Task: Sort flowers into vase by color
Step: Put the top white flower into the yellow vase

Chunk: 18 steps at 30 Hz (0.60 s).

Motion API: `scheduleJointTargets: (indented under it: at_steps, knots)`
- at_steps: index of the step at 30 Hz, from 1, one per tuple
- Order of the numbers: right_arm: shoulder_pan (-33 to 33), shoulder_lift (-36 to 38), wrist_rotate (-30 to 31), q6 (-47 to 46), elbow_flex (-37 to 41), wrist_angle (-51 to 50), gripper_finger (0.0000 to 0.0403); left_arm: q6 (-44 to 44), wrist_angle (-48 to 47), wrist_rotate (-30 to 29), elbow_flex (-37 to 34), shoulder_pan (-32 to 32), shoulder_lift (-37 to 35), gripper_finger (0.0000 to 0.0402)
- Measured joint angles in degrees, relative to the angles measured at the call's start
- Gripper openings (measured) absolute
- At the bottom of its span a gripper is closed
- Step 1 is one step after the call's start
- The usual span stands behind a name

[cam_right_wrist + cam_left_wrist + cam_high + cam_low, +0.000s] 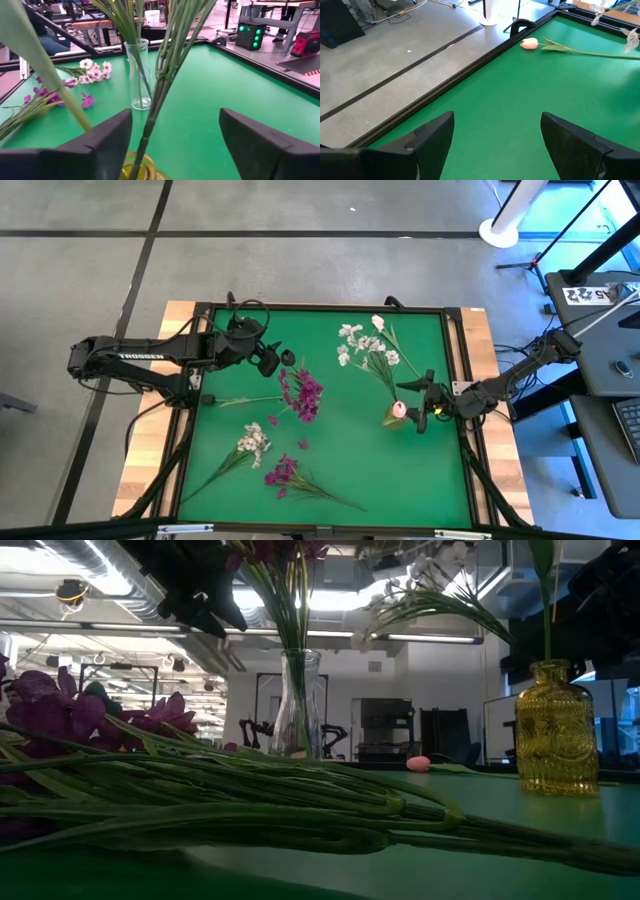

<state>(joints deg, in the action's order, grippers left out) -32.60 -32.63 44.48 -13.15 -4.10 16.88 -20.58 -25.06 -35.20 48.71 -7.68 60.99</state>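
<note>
The flowers still to be sorted lie flat on the green mat [330, 470]: a white spray [253, 443] at lower left of the high view, a purple spray [283, 472] just below it, and a pink tulip [529, 44] on its own near the mat's edge, seen in the left wrist view. They look light and floppy, with thin stems that would likely bend or slide. The safest hold is probably mid-stem, clear of the blossoms, which could crush or shed.

Outward from these, a clear glass vase [297, 705] already holds purple blooms [303, 393], and a yellow glass bottle [556, 728] at centre right holds white ones [366, 345]. Both look easy to tip, and their leaning stems crowd the middle of the mat.

The left gripper [272, 360] hovers at upper left, fingers wide apart and empty. The right gripper [428, 402] sits just beside the yellow bottle, also spread wide with nothing held.
</note>
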Motion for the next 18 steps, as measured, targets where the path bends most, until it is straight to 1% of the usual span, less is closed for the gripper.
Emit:
scheduleJointTargets:
  at_steps: [3, 6, 12, 18]
  knots:
    - [0.0, 1.1, -0.1, -0.1, 0.0, 0.1, 0.0326, 0.0, 0.0, 0.0, 0.0, 0.0, 0.0, 0.0292]
    - [0.0, 3.5, -1.5, -0.7, 0.0, 0.1, 0.0339, 0.0, 0.0, 0.0, 0.0, 0.0, 0.0, 0.0292]
    - [0.0, 9.7, -3.0, 0.0, 0.0, 0.1, 0.0342, 0.0, 0.0, 0.0, 0.0, 0.0, 0.0, 0.0292]
    - [0.2, 14.3, -2.0, 1.0, -0.2, -0.3, 0.0342, -0.1, 0.0, 0.0, 0.0, 0.0, 0.0, 0.0292]
